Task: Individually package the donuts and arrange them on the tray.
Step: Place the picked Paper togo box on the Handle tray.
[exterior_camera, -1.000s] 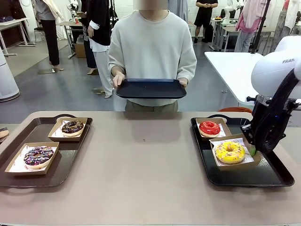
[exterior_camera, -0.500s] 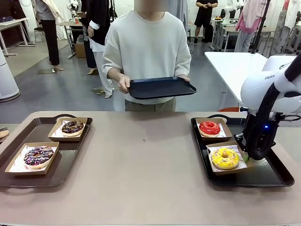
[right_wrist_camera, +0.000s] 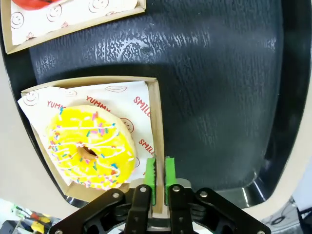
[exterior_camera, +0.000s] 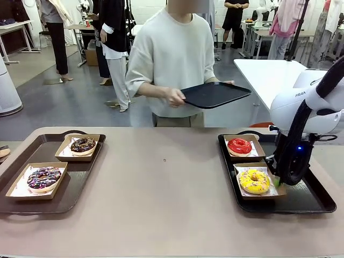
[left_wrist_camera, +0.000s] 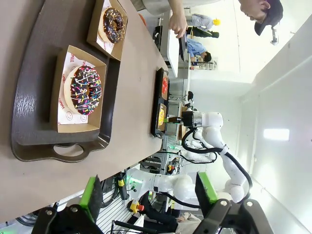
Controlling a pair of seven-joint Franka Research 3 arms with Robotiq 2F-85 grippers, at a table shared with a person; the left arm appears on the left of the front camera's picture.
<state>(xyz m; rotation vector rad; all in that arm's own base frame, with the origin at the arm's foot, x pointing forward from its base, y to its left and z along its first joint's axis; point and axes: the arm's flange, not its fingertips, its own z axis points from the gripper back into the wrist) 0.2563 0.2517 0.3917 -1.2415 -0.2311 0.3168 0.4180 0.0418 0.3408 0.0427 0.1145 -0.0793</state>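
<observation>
On the right black tray (exterior_camera: 303, 200) a glossy red donut (exterior_camera: 239, 145) and a yellow sprinkled donut (exterior_camera: 254, 181) each lie in a cardboard box. My right gripper (exterior_camera: 278, 180) is at the yellow donut's box. In the right wrist view my right gripper (right_wrist_camera: 160, 173) is shut on the box's side wall (right_wrist_camera: 155, 122), with the yellow donut (right_wrist_camera: 90, 146) just left of it. On the left tray (exterior_camera: 75, 189) lie a boxed chocolate donut (exterior_camera: 83, 144) and a boxed purple sprinkled donut (exterior_camera: 43, 177). My left gripper (left_wrist_camera: 148, 191) hangs open above the table, short of that purple donut (left_wrist_camera: 85, 90).
A person at the far side holds an empty black tray (exterior_camera: 215, 94) in both hands, turned toward the right. A white table (exterior_camera: 266, 80) stands behind on the right. The tabletop (exterior_camera: 166, 183) between the two trays is bare.
My right gripper has brought the yellow donut's box down and a little left onto the right tray. The person has swung the black tray to the right.
</observation>
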